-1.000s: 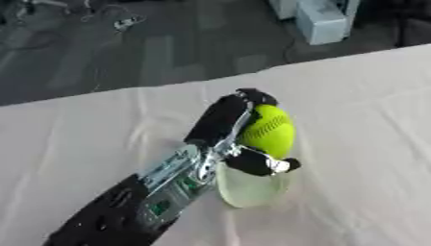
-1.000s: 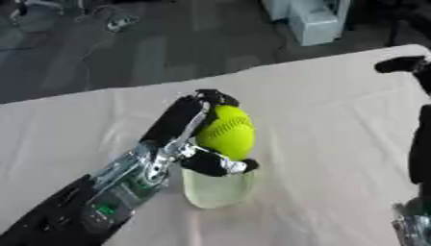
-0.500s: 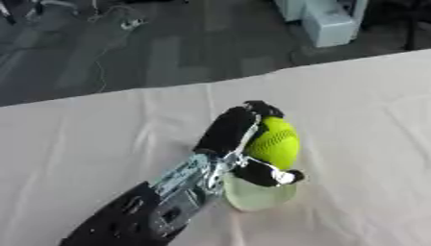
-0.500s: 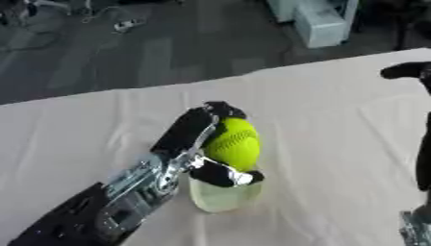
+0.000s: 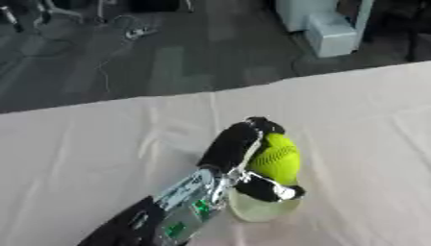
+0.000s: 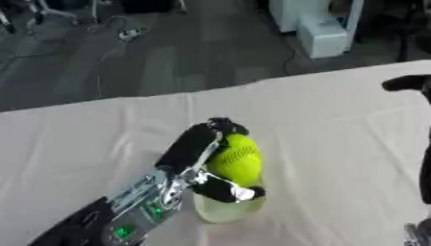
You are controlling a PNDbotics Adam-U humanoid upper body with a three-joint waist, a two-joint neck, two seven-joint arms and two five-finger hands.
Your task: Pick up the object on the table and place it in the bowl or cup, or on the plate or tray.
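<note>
My left hand point(image 5: 233, 153) reaches in from the lower left with fingers and thumb curled round a yellow-green ball point(image 5: 276, 161). The ball sits right over the mouth of a pale translucent cup point(image 5: 262, 207) that stands on the cloth-covered table point(image 5: 101, 144). The thumb lies across the cup's rim. Much of the cup's left side is hidden behind the hand. Of my right hand point(image 6: 407, 83) only a dark part shows at the right edge of the right eye view, well away from the cup.
The beige tablecloth spreads on all sides of the cup. Beyond the table's far edge lies dark floor with cables and a white box point(image 5: 328, 33). A black arm part point(image 6: 425, 168) stands along the right edge.
The whole picture has shifted, so the camera moved. The ball in my left hand has sunk a little closer onto the cup's mouth.
</note>
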